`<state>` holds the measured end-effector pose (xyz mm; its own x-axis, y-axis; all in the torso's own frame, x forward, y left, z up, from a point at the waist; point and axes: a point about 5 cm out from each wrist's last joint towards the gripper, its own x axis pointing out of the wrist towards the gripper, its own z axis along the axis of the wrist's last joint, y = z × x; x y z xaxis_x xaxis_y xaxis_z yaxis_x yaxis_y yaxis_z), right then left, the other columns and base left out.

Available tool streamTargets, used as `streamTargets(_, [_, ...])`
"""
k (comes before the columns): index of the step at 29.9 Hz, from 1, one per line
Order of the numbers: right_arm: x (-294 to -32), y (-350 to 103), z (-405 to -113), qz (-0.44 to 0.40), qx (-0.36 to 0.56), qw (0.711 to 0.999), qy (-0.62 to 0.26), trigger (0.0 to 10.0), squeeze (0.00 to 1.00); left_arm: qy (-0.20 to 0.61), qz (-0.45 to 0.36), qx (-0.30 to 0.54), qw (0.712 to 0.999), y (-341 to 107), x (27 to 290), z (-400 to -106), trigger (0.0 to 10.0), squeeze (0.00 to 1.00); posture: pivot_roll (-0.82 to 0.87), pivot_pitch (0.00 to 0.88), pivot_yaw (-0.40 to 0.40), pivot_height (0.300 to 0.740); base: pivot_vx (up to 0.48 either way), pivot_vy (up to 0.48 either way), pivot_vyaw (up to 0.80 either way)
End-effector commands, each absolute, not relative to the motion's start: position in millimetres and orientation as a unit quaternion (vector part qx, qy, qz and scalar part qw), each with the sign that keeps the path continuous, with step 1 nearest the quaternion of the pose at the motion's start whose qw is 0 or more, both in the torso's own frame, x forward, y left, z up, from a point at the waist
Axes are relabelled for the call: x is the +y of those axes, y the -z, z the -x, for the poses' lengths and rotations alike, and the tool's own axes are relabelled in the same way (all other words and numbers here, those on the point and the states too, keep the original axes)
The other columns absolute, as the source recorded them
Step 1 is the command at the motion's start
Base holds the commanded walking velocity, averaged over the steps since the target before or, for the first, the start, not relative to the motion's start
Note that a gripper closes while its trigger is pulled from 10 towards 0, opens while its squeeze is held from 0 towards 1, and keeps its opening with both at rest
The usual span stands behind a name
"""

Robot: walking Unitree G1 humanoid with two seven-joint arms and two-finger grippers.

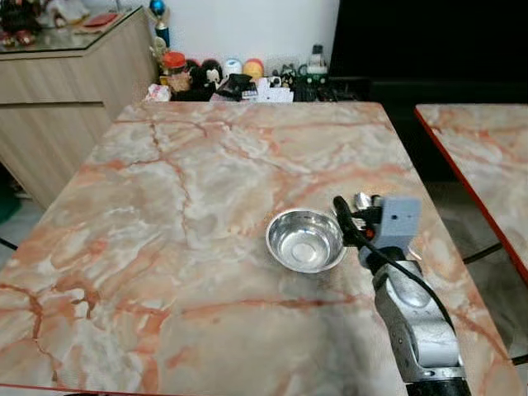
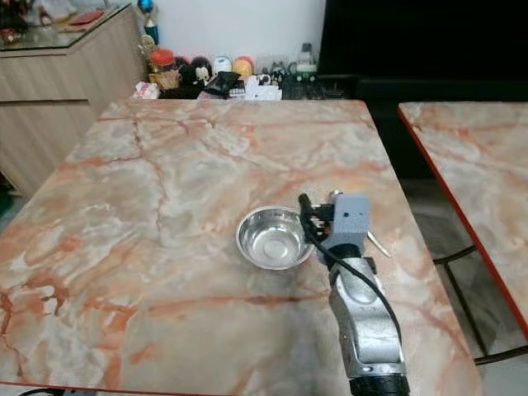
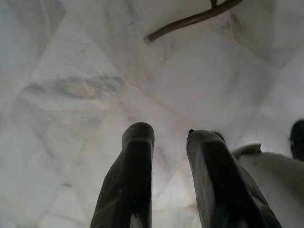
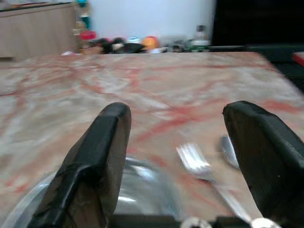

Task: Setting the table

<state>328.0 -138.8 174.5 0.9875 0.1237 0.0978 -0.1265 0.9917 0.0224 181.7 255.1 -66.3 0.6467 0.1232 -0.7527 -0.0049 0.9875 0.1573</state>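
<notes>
**Bowl down, cutlery beside it**

We take the steel bowl [image 1: 305, 240] as our landmark. It sits upright and empty on the marble table [image 1: 165, 214], toward the table's right edge. Beyond the bowl, at the table's far edge, a clutter of toys and jars [image 1: 223, 78] lines the wall; a wooden cabinet [image 1: 58, 99] stands far to the bowl's left and a second marble table [image 1: 478, 157] well to its right.

Our right gripper [image 4: 175, 142] hovers just right of the bowl, its fingers spread wide with nothing between them. Ahead of it, close beside the bowl on the right, lie a fork [image 4: 194, 161] and what looks like a spoon [image 4: 229, 151]. Our left gripper [image 3: 168, 142] hangs idle over the floor, fingers a little apart and empty.

We judge the place setting nearly laid. Next we should lift the right arm clear without nudging the bowl or cutlery.
</notes>
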Motion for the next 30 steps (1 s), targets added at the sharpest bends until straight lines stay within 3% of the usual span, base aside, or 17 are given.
streamTargets(1, [-129.3,-175.0,-326.2,-0.014,-0.048,0.995,-0.082,10.0,0.00,-0.044,-0.076,0.446,0.891,72.7,262.3,-164.6,10.0,0.00,-0.03,0.111,0.030,0.740,0.292,0.000,0.00])
streamTargets(18, [-130.6,-172.6,-324.8,-0.015,-0.042,0.996,-0.075,10.0,0.00,-0.044,-0.079,0.447,0.890,73.2,262.1,-163.5,10.0,0.00,-0.03,0.115,0.028,0.740,0.306,0.000,0.00])
streamTargets(30, [-133.4,-181.7,-309.2,-0.050,-0.047,0.997,-0.024,10.0,0.00,-0.049,-0.087,0.448,0.889,73.9,263.9,-160.3,10.0,0.00,-0.03,0.123,0.018,0.740,0.000,0.000,0.00])
